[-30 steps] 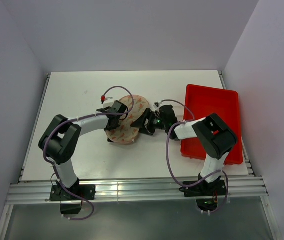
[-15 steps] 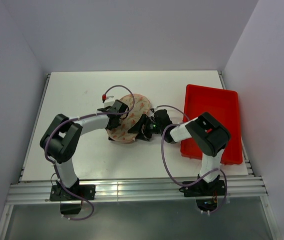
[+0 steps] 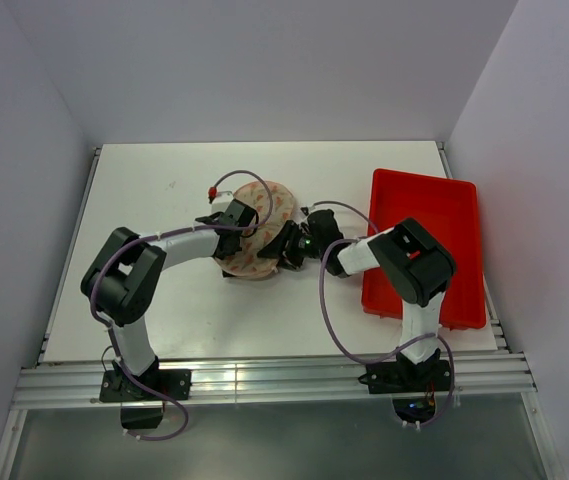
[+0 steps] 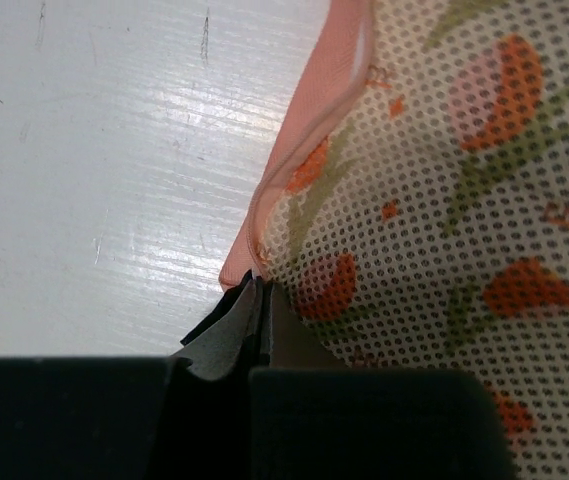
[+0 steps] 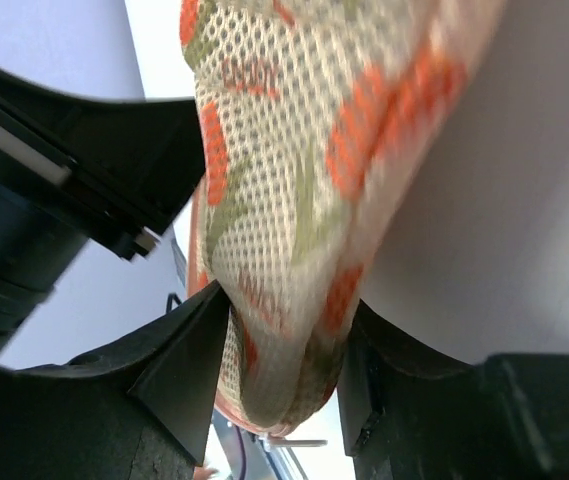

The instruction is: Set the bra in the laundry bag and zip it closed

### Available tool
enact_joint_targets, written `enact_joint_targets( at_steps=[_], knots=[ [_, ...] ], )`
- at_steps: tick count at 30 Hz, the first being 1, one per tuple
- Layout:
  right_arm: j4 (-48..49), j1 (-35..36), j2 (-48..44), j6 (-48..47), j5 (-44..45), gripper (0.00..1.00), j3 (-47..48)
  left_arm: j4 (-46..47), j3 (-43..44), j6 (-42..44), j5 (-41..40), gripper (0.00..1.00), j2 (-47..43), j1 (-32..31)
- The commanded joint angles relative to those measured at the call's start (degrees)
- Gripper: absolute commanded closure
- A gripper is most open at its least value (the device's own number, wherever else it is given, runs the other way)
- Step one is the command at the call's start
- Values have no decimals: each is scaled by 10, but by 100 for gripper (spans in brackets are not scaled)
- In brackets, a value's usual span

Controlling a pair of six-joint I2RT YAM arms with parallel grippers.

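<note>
The laundry bag [image 3: 261,232] lies folded shut as one beige dome with orange-red print, mid-table. The bra is hidden; only a bit of black fabric shows at the bag's lower left edge. My left gripper [image 3: 236,226] sits on the bag's left side. In the left wrist view its fingers [image 4: 226,335] are shut on the bag's pink zipper rim [image 4: 294,160] at the corner. My right gripper [image 3: 286,247] is at the bag's right edge. In the right wrist view its fingers [image 5: 189,360] are closing on a bunched fold of the bag's printed fabric [image 5: 284,220].
A red rectangular tray [image 3: 426,240] stands at the right of the white table [image 3: 144,200], close behind my right arm. White walls close in the back and both sides. A metal rail runs along the near edge.
The bag has shifted up and a little right, away from the near edge. My right gripper moved left, closer in against the bag. My left gripper followed the bag.
</note>
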Motion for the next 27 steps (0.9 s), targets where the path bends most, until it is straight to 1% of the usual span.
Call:
enact_joint_targets(
  at_steps=[1, 3, 4, 7, 8, 9, 11, 12, 14, 17, 19, 22, 23, 24, 26, 27],
  knots=[
    [-11, -19, -8, -32, 13, 48, 33, -6, -21, 19, 20, 100, 22, 1],
    [-20, -21, -11, -47, 13, 48, 49, -5, -23, 23, 19, 100, 23, 1],
    [-42, -21, -12, -54, 15, 49, 55, -4, -24, 23, 15, 100, 25, 1],
    [-64, -21, -20, -75, 20, 59, 68, -5, -23, 22, 11, 100, 29, 0],
    [-67, -22, -24, -76, 21, 65, 68, -7, -21, 21, 10, 100, 31, 1],
    [-69, -21, -28, -77, 22, 77, 68, -9, -18, 19, 10, 100, 31, 1],
    [-70, -22, -31, -77, 21, 86, 66, -13, -3, 17, 10, 100, 32, 0],
    [-70, -21, -31, -77, 20, 95, 65, -18, 2, 17, 11, 100, 32, 0],
    [-71, -21, -36, -75, 20, 100, 59, -26, 26, 18, 8, 100, 32, 0],
    [-70, -21, -51, -58, 38, 100, 40, -47, 67, 23, 2, 100, 27, 1],
    [-69, -15, -68, -44, 55, 100, 28, -58, 97, 31, 4, 91, 14, 2],
    [-75, 0, -93, -9, 103, 100, 4, -72, 119, 33, 3, 70, -19, 1],
    [-80, 4, -99, 8, 115, 100, -2, -75, 118, 33, 2, 65, -32, 1],
    [-96, 7, -113, 15, 144, 100, -4, -75, 110, 33, 2, 58, -60, 1],
    [-109, 21, -125, 43, 173, 100, -8, -65, 93, 32, 9, 48, -97, -2],
    [-135, 24, -135, 51, 198, 100, -5, -60, 70, 32, 21, 44, -137, -7]
  ],
)
